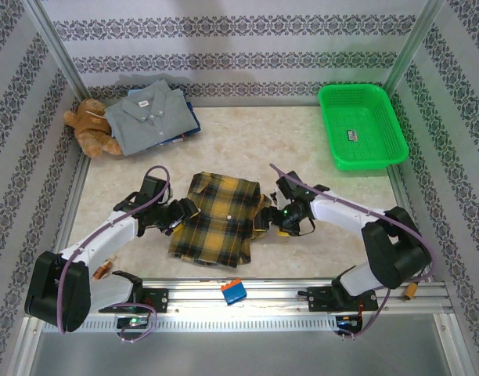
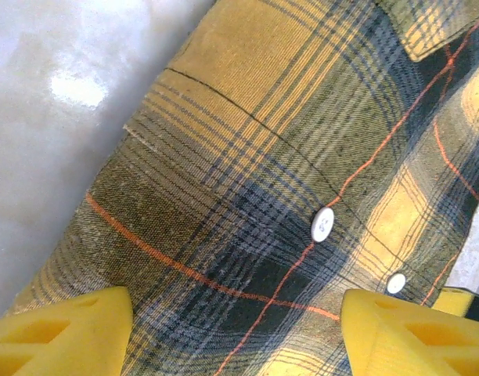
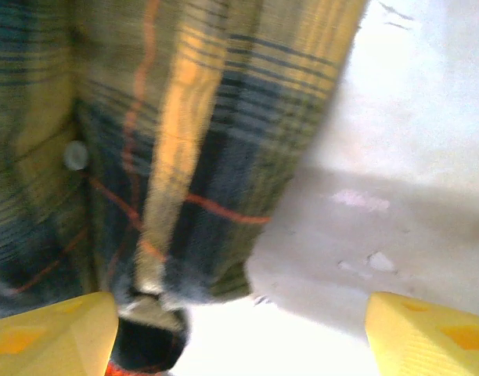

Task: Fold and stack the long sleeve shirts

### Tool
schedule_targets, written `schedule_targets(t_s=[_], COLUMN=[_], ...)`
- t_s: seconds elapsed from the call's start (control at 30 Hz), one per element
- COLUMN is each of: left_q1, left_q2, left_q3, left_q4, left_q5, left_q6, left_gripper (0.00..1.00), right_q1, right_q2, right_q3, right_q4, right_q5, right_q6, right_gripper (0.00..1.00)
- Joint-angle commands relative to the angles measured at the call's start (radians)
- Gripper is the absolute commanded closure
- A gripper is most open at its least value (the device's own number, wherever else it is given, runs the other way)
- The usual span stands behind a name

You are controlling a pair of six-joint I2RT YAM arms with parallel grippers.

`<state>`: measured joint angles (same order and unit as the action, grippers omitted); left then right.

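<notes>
While the grey shirt is seen folded at eleven o'clock, the plaid shirt is judged unstacked between left gripper and right gripper, both held open.

The left arm and right arm are reaching inward, elbows bent; the left pincer and right pincer are gaping wide.

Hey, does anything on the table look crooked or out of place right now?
The plaid shirt sits slightly skewed on the table, with cloth poking out at its right side, so the fold looks untidy. At the back left, the grey shirt also lies at an angle.
</notes>
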<state>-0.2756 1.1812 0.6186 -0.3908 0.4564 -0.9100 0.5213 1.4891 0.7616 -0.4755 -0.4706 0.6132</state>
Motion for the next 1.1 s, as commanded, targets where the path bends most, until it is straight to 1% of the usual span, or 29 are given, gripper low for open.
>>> schedule_targets(t_s=[0.0,0.17,0.4,0.5,0.77,0.83,0.93,0.97,1.07], left_q1=[-0.011,-0.043,-0.066,-0.072,-0.074,-0.074,-0.075,-0.074,-0.074], left_q2=[0.005,0.015,0.011,0.014,-0.008,-0.012,-0.019,-0.023,-0.032], left_q3=[0.007,0.028,0.013,0.020,0.019,0.011,0.003,-0.001,-0.007], left_q4=[0.055,0.000,-0.006,-0.023,-0.046,-0.046,-0.046,-0.046,-0.048], left_q5=[0.019,0.002,-0.027,-0.034,-0.049,-0.050,-0.050,-0.054,-0.059], left_q6=[0.007,0.042,0.031,0.042,0.046,0.044,0.040,0.039,0.037], left_gripper=[0.30,0.31,0.32,0.32,0.32,0.32,0.32,0.32,0.32], right_q1=[0.026,0.053,0.056,0.059,0.059,0.059,0.058,0.057,0.057], right_q2=[0.029,0.016,0.025,0.028,0.015,0.002,-0.009,-0.012,-0.010], right_q3=[-0.009,-0.049,-0.071,-0.054,0.003,0.012,0.036,0.038,0.064], right_q4=[0.182,0.335,0.474,0.495,0.393,0.355,0.286,0.272,0.225], right_q5=[0.050,0.070,0.071,0.063,0.052,0.053,0.049,0.050,0.042], right_q6=[0.055,0.075,0.080,0.069,0.031,0.020,-0.003,-0.007,-0.023], right_gripper=[0.16,0.14,0.13,0.13,0.10,0.08,0.07,0.03,0.02])
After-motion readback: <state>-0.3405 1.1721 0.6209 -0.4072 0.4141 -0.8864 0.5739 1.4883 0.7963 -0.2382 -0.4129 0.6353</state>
